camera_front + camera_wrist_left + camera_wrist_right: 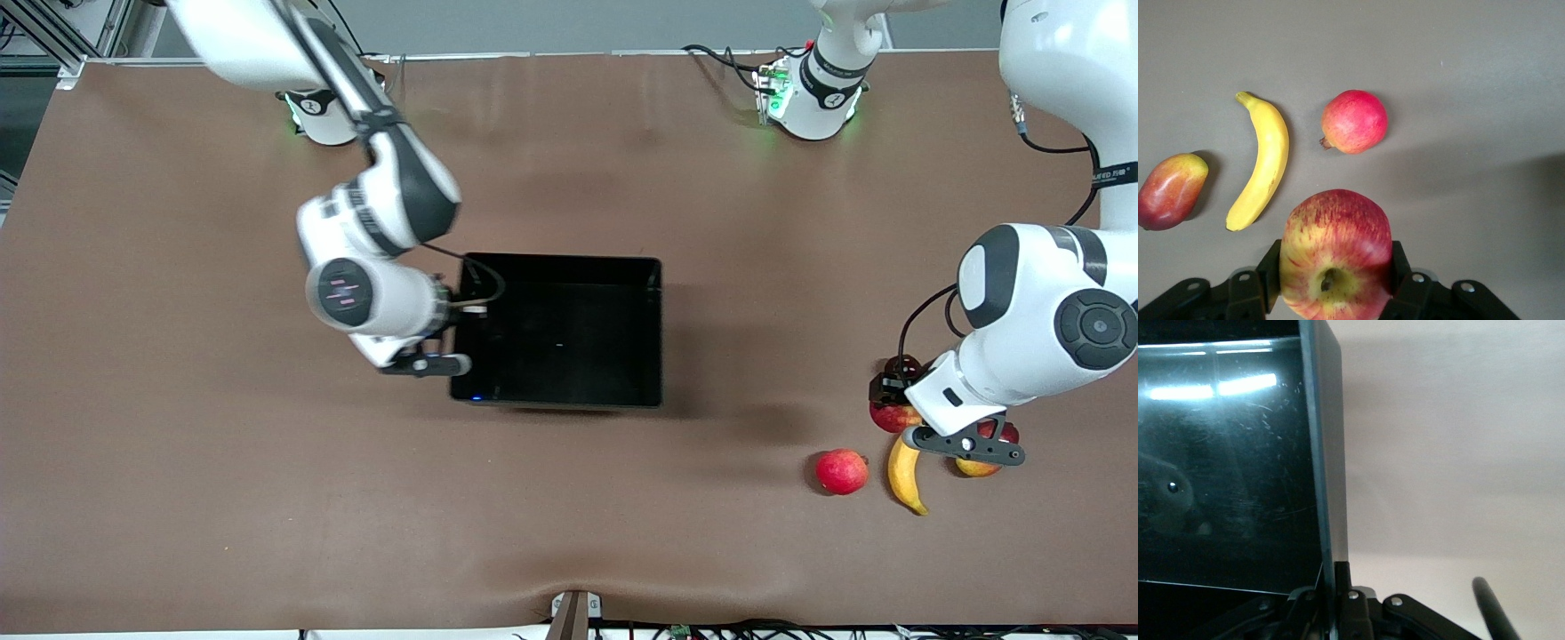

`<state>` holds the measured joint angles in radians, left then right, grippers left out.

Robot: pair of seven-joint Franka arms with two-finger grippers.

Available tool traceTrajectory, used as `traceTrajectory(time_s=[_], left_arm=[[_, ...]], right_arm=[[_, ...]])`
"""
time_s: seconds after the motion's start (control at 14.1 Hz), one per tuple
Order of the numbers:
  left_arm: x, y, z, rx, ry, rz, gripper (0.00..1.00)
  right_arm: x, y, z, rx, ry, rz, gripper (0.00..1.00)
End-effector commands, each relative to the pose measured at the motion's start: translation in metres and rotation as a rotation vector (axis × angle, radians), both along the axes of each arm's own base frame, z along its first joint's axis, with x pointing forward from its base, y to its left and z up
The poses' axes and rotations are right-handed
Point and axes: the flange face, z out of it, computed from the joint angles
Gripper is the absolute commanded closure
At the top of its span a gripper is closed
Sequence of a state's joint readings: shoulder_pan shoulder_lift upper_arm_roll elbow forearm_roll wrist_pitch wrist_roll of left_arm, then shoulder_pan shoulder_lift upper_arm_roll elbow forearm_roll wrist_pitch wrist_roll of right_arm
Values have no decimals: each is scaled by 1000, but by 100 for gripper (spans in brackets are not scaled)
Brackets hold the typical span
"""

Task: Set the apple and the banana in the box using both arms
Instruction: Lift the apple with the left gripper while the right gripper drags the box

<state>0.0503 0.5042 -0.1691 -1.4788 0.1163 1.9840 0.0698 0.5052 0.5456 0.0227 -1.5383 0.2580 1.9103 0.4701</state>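
Note:
My left gripper [893,404] is shut on the apple [894,417], red with yellow streaks, at the left arm's end of the table. In the left wrist view the apple [1336,257] sits between both fingers [1271,268]; whether it is off the table I cannot tell. The yellow banana [905,476] lies on the table nearer the front camera than the apple, and shows in the left wrist view [1263,160]. The black box [653,333] is held up over mid-table with nothing in it. My right gripper [457,327] is shut on the box's wall [1328,453] at the right arm's end.
A pinkish-red round fruit [841,471] lies beside the banana, toward the box; it shows in the left wrist view [1354,122]. A red-yellow mango [981,464] lies beside the banana toward the table's end, partly under my left hand; it also shows in the left wrist view [1170,191].

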Motion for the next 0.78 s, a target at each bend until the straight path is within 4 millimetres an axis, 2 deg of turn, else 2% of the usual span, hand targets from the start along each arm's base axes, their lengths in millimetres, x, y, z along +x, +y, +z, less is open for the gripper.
traceTrajectory(time_s=[0.0,0.14,0.28,0.36,0.43,0.5,0.57,0.71], left_arm=[[-7,-1,15,-10,15,12,100],[-7,-4,16,-13,13,10,100],[-7,-6,16,-14,13,9,100],[-7,-7,16,-14,13,9,100],[-7,-10,18,-17,10,14,100],[-7,-20,22,-32,5,45,100],[-8,-29,23,-39,5,68,100],[-11,-49,24,-55,7,78,100]], right_arm=[[-5,32,-31,12,-19,-43,100],[-8,38,-48,4,-9,-30,100],[-11,50,-54,13,-40,-22,100],[-11,51,-64,10,-45,-31,55],[-12,55,-67,10,-60,-13,1],[-16,61,-67,9,-65,1,0],[-12,58,-59,14,-73,-5,0],[2,51,-32,31,-99,-22,0]])
